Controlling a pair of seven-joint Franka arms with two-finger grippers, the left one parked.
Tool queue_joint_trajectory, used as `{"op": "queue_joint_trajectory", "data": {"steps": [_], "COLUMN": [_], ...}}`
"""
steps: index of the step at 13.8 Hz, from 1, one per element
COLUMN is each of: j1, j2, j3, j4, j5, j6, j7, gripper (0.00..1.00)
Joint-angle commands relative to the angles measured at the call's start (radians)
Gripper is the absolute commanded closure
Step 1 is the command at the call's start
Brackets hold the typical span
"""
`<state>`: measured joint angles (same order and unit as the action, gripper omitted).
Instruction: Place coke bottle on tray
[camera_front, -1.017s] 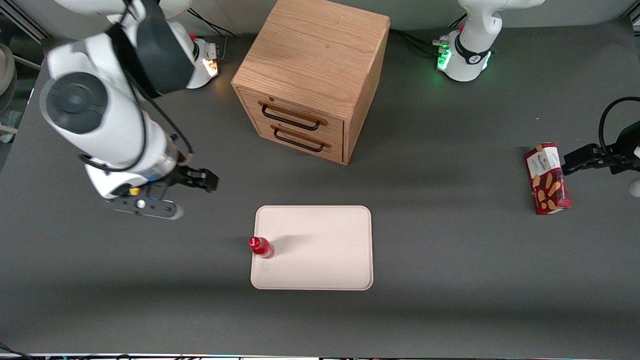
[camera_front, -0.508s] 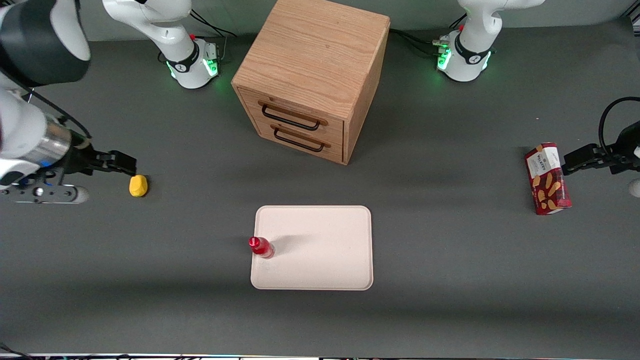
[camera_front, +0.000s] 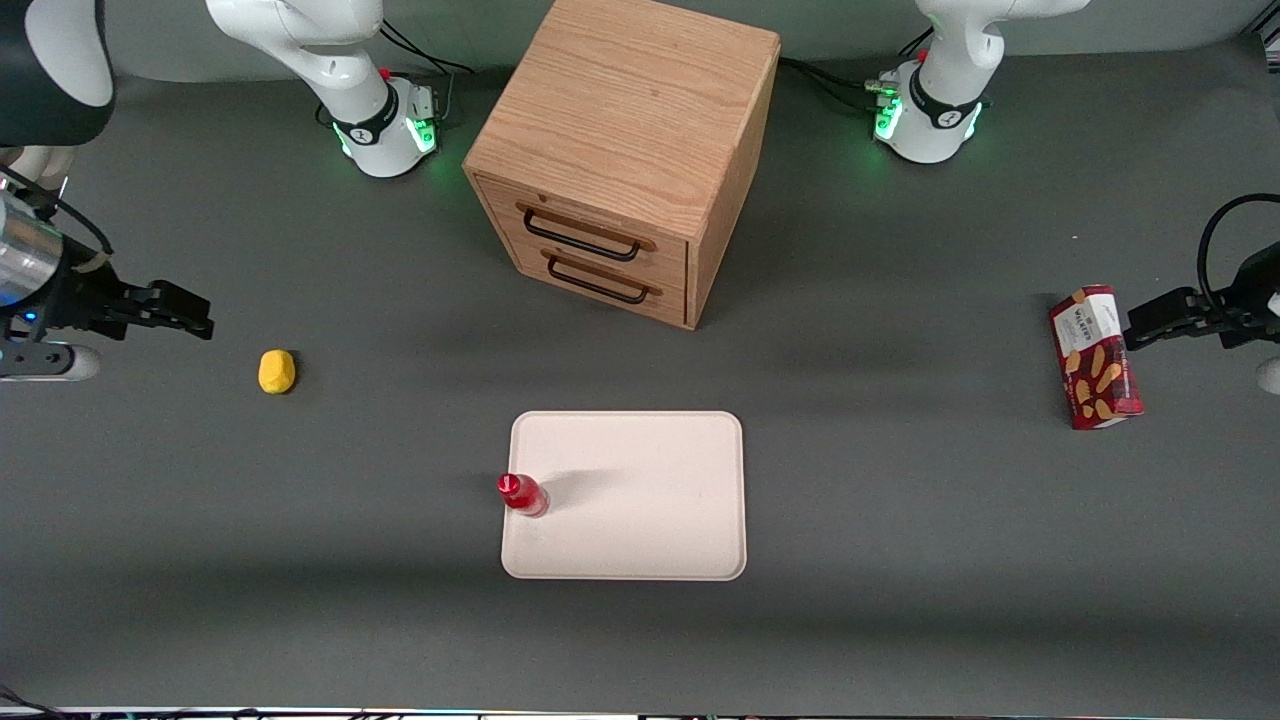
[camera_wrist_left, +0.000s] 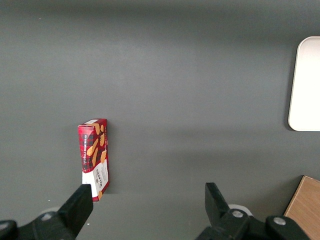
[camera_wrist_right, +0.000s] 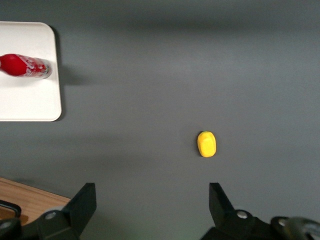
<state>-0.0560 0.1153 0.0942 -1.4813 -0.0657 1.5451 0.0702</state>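
Note:
The small red coke bottle (camera_front: 523, 494) stands upright on the pale beige tray (camera_front: 640, 500), at the tray's edge nearest the working arm. The wrist view shows the bottle (camera_wrist_right: 24, 66) on the tray (camera_wrist_right: 30, 100) too. My gripper (camera_front: 190, 318) hangs high at the working arm's end of the table, well away from the tray. It is open, its two dark fingers (camera_wrist_right: 85, 200) spread wide with only bare table between them.
A yellow rounded lump (camera_front: 276, 371) lies on the table between my gripper and the tray. A wooden two-drawer cabinet (camera_front: 620, 150) stands farther from the camera than the tray. A red biscuit box (camera_front: 1095, 357) lies toward the parked arm's end.
My arm has swung away from the tray toward the working arm's end of the table, uncovering the yellow lump. The bottle has stayed standing on the tray.

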Motion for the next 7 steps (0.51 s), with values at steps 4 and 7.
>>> {"op": "queue_joint_trajectory", "data": {"steps": [4, 7], "j1": [0.073, 0.059], "j2": [-0.051, -0.049], "j3": [-0.128, -0.126], "j4": [-0.065, -0.062], "j5": [0.070, 0.073], "j6": [0.055, 0.075], "j7": [-0.046, -0.102], "gripper": [0.00, 0.00]}}
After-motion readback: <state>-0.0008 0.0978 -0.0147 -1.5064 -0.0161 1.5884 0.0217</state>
